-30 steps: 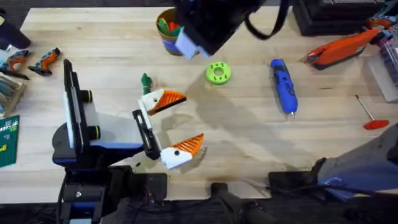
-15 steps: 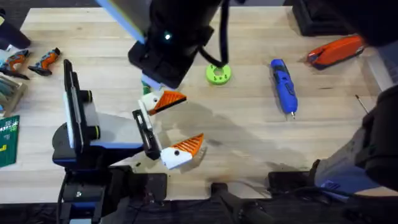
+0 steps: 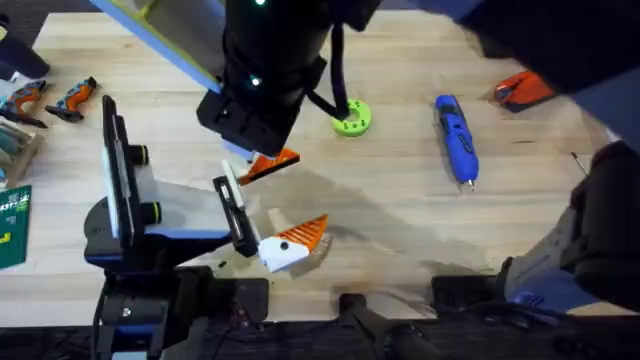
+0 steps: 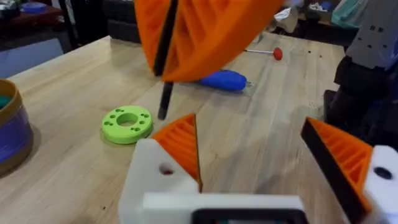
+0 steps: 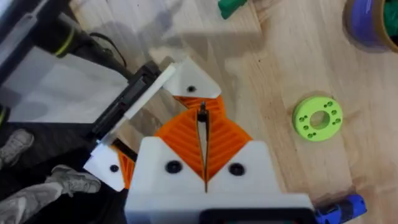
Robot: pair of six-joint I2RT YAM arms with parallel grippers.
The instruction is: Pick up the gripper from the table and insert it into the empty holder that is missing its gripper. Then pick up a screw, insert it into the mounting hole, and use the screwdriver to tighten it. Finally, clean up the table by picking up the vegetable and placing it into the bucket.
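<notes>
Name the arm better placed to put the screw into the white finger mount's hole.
Right. The right gripper is shut on the thin black screw, poised close above the white angular plastic finger mount. The left gripper, open, carries that mount itself.

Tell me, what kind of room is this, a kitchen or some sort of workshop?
Most likely a robotics lab or workshop. A wooden workbench carries a blue powered screwdriver and a green printed disc, and robot arms with orange-tipped fingers work over it.
</notes>
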